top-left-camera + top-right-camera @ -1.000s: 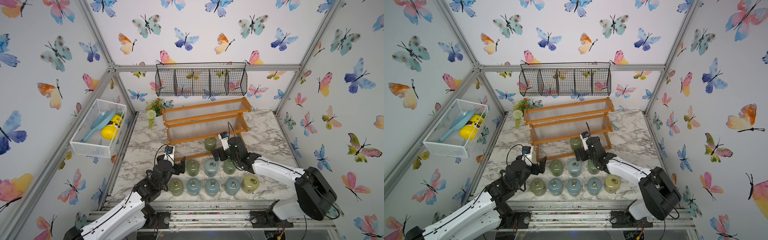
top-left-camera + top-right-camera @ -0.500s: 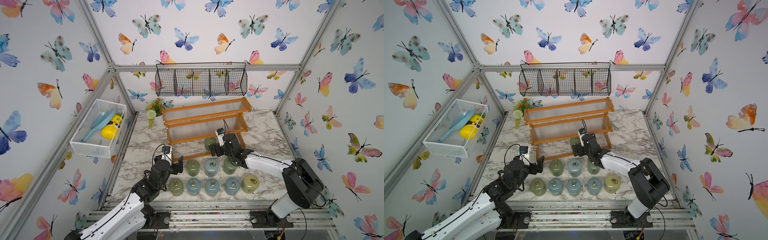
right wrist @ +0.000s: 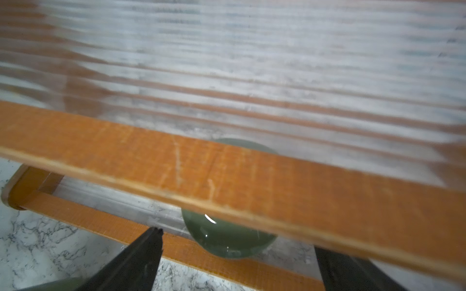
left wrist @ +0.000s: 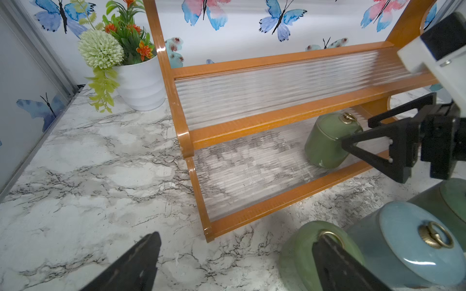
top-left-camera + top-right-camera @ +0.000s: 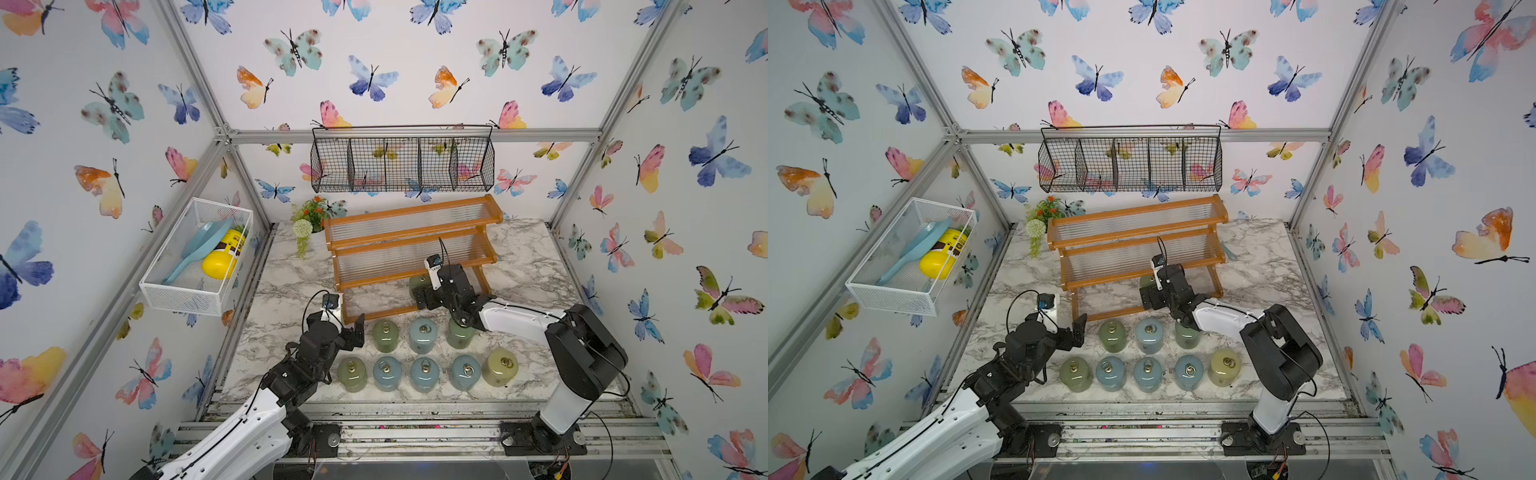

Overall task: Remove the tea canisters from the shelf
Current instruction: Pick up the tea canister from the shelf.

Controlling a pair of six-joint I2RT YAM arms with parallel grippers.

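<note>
Right claw [image 4: 355, 134] [image 3: 237, 239]: jaws wide apart, nothing gripped. Sits at the front of the lowest tier with one finger [image 4: 373, 153] on either side of the green canister [image 4: 325, 141]. Right wrist view shows a gap beside the near finger; the far tip is hidden behind a shelf rail, so contact there cannot be told.
Green canister [image 5: 415, 282]: upright on the lowest tier of the shelf [image 5: 411, 209], right of the tier's middle. It is the one canister seen on the shelf.
Left claw [image 5: 352, 334] [image 4: 237, 238]: jaws wide apart, holding nothing. Hangs low over the table [image 5: 291, 291], just off the shelf's left front corner. In its wrist view one finger [image 4: 335, 264] overlaps the nearest back-row green; touching or not, cannot tell.
Table canisters: eight, upright on the marble in front of the shelf, in two rows.
Back row [image 5: 423, 334]: green, blue, green from left to right; the right-hand green lies partly under the right arm [image 5: 519, 320].
Front row [image 5: 424, 372]: green, blue, blue, blue, yellow from left to right.
White basket [image 5: 178, 299]: on the left wall, holds a blue scoop [image 5: 199, 249] and a yellow bottle [image 5: 222, 259].
Wire basket [image 5: 401, 166]: on the back wall, above the shelf.
Plant [image 5: 309, 216]: white pot, at the shelf's back left corner.
</note>
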